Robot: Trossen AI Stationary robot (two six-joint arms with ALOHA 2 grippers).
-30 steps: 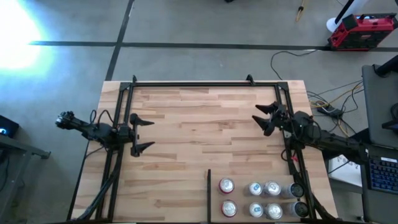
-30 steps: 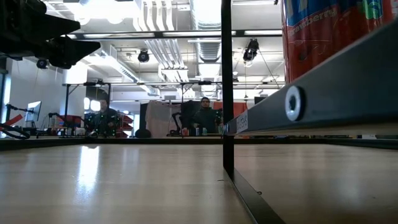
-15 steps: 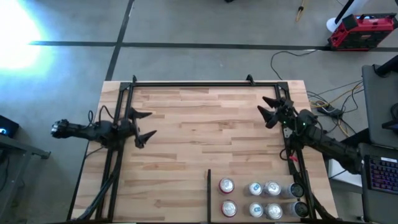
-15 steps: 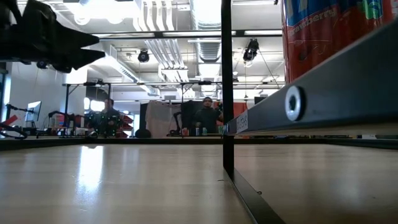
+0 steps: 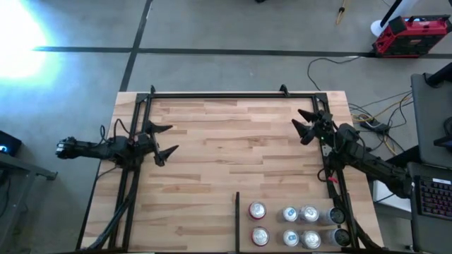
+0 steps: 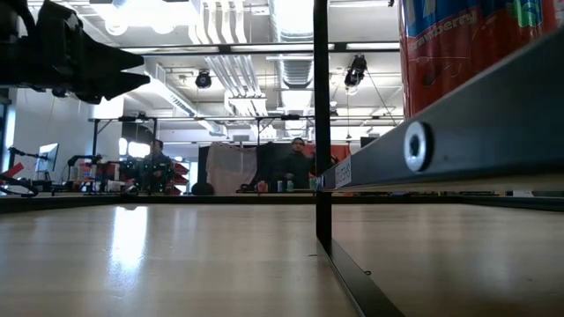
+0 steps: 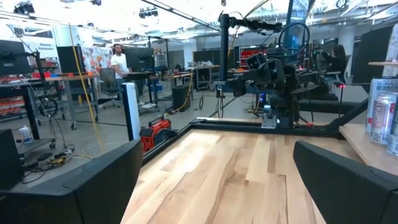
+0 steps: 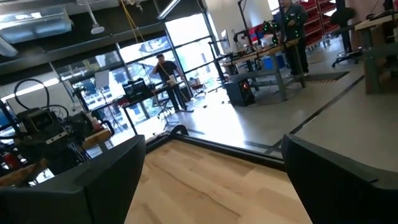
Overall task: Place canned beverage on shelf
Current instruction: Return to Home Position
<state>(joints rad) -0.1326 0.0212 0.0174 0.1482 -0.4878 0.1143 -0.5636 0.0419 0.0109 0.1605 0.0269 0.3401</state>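
1. Standing in rows at the near right of the light butcher-block wooden shelf [image 5: 226, 152]: silver-topped drink cans [image 5: 290, 214].
2. Left claw [image 5: 168, 140] and right claw [image 5: 299, 121] hang wide open, empty; stocking looks finished.

Pale butcher-block wood shelf [image 5: 226, 141] — smooth, faintly glossy — black matt metal frame [image 5: 212, 94], shiny-topped metal cans [image 5: 258, 210]

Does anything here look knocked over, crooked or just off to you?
Nothing stands out. The cans stand upright in tidy pairs beside the divider strip on the shelf, none tipped or spilled. The left end effector and the right end effector hang open and empty at the shelf's sides.
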